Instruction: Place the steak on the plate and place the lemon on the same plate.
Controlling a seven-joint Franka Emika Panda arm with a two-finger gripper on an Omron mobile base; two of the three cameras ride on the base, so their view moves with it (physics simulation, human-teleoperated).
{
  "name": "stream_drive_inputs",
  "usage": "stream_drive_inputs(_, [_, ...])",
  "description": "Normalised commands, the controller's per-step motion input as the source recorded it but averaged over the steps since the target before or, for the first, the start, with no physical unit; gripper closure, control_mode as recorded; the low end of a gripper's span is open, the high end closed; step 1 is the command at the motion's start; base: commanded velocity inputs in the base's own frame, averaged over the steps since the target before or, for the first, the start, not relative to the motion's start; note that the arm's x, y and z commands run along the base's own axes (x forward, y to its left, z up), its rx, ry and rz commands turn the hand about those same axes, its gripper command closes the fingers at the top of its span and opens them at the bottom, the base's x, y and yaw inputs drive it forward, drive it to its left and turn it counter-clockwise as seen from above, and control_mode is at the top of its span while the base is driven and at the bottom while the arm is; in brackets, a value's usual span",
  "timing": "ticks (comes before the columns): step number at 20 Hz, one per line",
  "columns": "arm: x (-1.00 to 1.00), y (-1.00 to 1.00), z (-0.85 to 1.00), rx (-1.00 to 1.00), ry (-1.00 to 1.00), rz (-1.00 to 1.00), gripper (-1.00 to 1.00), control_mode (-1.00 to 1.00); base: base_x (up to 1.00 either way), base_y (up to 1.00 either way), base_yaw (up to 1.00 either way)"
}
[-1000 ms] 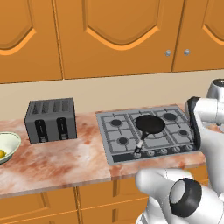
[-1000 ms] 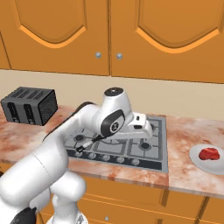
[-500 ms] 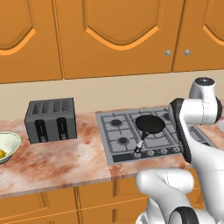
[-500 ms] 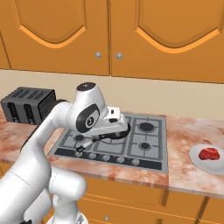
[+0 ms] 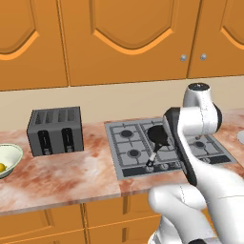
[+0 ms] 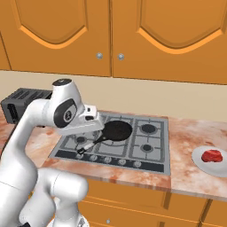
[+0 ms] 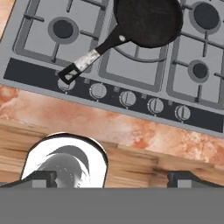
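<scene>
Nearest to the cameras, the gripper (image 7: 111, 177) hangs over the front edge of the counter (image 7: 87, 122), and its two finger tips stand wide apart with nothing between them. Just beyond it lies the stove (image 7: 109, 65), with a row of knobs along its front and the black frying pan (image 7: 146, 19) on the burners, the handle pointing toward the knobs. The pan looks empty.

Farther to the right side of the counter, the steak (image 6: 212, 156) already lies on the plate (image 6: 198, 160), so this half of the task seems done. Far on the other side, past the toaster (image 5: 55, 129), the lemon (image 5: 2, 167) sits inside the pale bowl (image 5: 12, 155), well apart from the plate.

The risk, as I judge it, comes from this long way between the two ends. The arm must reach down into the bowl, and the fingers may push against its rim and move it, or the round fruit may slip out from the pads. On the way back the lemon passes over the stove, so a weak grip could drop it there. At the plate, the lemon may roll off if it is released too high.
</scene>
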Motion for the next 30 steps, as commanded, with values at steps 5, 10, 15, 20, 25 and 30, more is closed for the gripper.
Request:
stream_drive_inputs(5, [-0.17, 0.8, 0.06, 0.13, 0.02, 0.0, -1.0, -1.0, 0.0, 0.0, 0.0])
stream_drive_inputs(10, [-0.17, 0.78, 0.0, 0.15, 0.0, -0.02, -1.0, -1.0, 0.0, 0.0, 0.0])
stream_drive_inputs(15, [-0.12, 0.75, 0.0, 0.16, 0.0, -0.06, -1.0, -1.0, 0.0, 0.0, 0.0])
stream_drive_inputs(20, [-0.12, 0.74, 0.0, 0.11, 0.0, -0.08, -1.0, -1.0, 0.0, 0.0, 0.0])
stream_drive_inputs(25, [-0.07, 0.66, 0.03, 0.1, 0.05, -0.04, -1.0, -1.0, 0.0, 0.0, 0.0])
stream_drive_inputs(30, [-0.07, 0.79, 0.0, 0.02, 0.06, 0.0, -1.0, -1.0, 0.0, 0.0, 0.0])
